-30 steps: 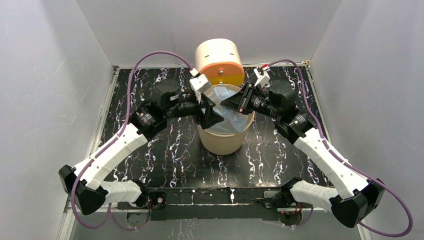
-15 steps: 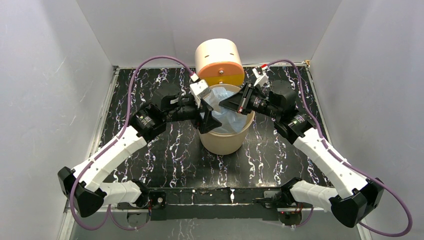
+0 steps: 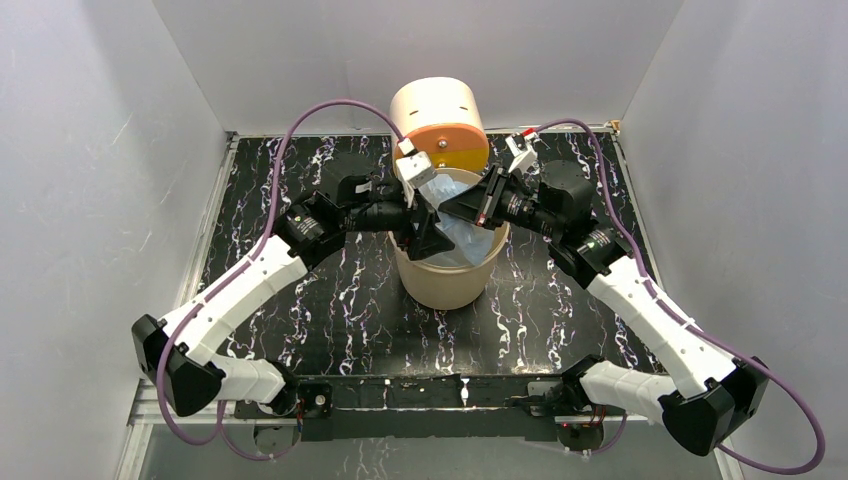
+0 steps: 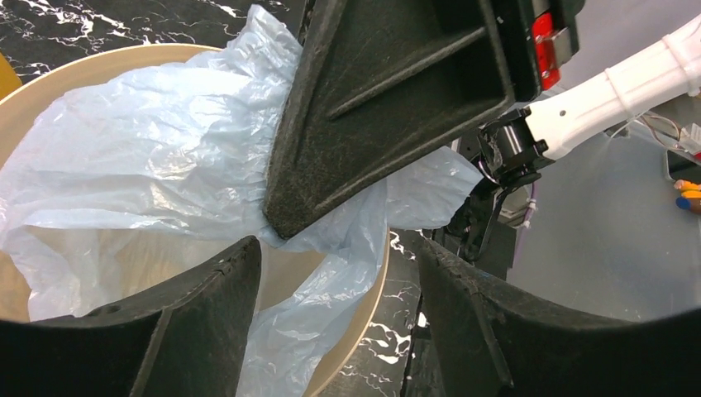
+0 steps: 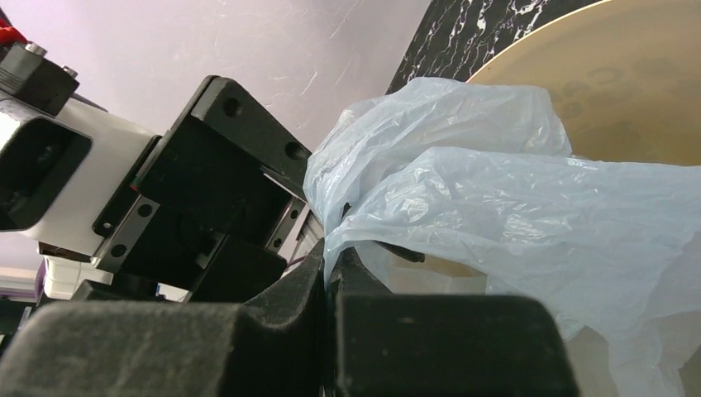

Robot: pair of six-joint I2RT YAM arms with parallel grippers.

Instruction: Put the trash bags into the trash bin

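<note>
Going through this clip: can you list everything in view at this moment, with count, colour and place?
trash bag: one, translucent pale blue, crumpled in the bin's mouth, one part hanging over the rim
trash bin: one, beige, middle of the table
cylinder: one, cream with an orange front, right behind the bin
table: one, black with white veining, under everything
walls: white, on three sides
cables: two, purple, one looping along each arm
left tool: one, black, open at the bin's left rim
right tool: one, black, shut on the bag above the bin's right side

Cream cylinder (image 3: 436, 105), black marbled table (image 3: 340, 312)
</note>
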